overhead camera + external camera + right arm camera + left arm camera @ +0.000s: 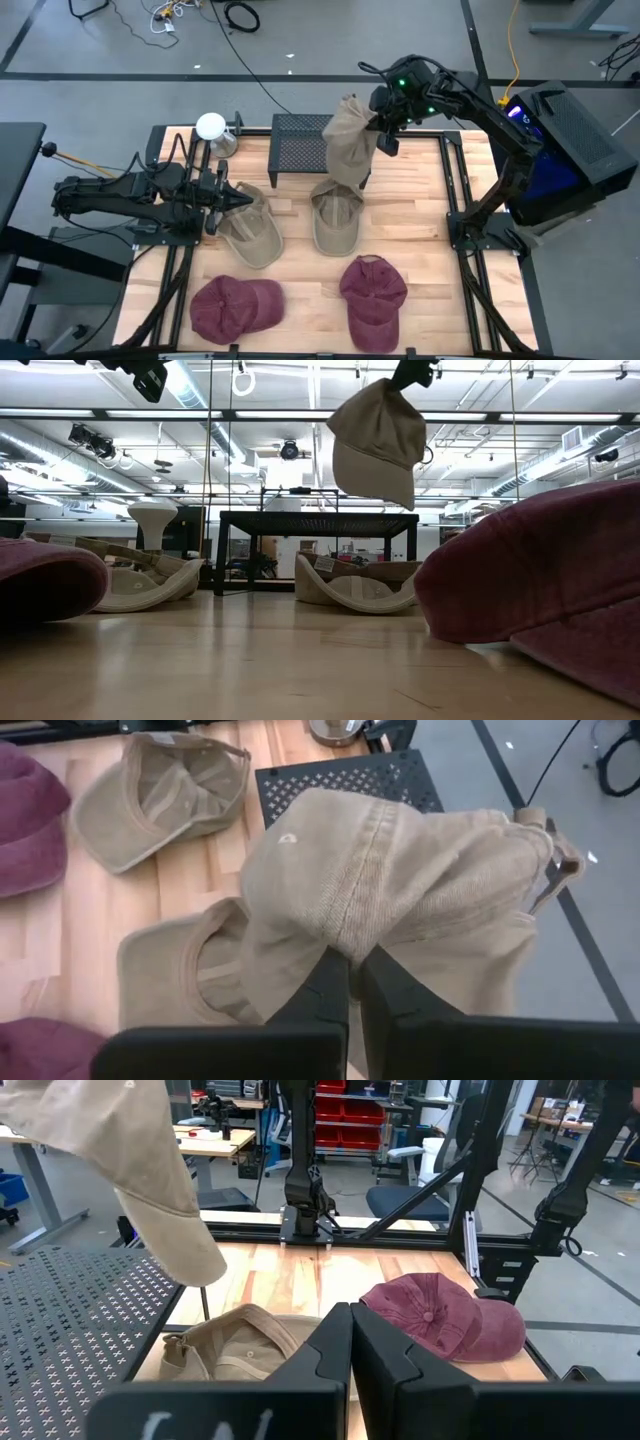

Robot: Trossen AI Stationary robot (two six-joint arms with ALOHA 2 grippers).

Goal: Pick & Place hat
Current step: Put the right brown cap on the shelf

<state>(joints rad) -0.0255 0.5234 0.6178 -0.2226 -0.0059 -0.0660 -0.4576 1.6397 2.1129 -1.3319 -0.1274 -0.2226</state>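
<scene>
A tan hat (350, 140) hangs in the air over the black perforated stand (300, 150) at the table's far middle, with my right gripper (383, 125) shut on it. The low view shows this hat's brim hanging to about the level of the stand's top (318, 517). Two more tan hats lie upside down on the wood, one (335, 215) in front of the stand and one (250, 228) to its left. My left gripper (228, 196) hovers shut above the left one's edge, holding nothing. Two maroon hats (235, 305) (372, 298) lie near the front edge. My right gripper pinches a bunched fold of the hat's crown cloth (345, 945) between its two fingers. The fingers slant down from the table's far right side. The hat hangs below them, clear of stand and table, with its brim (375, 480) hanging lowest.
A white round object on a metal base (212, 130) stands at the far left corner beside the stand. Black frame rails (458, 190) run along the table's left and right sides. Bare wood (420, 200) lies right of the middle tan hat.
</scene>
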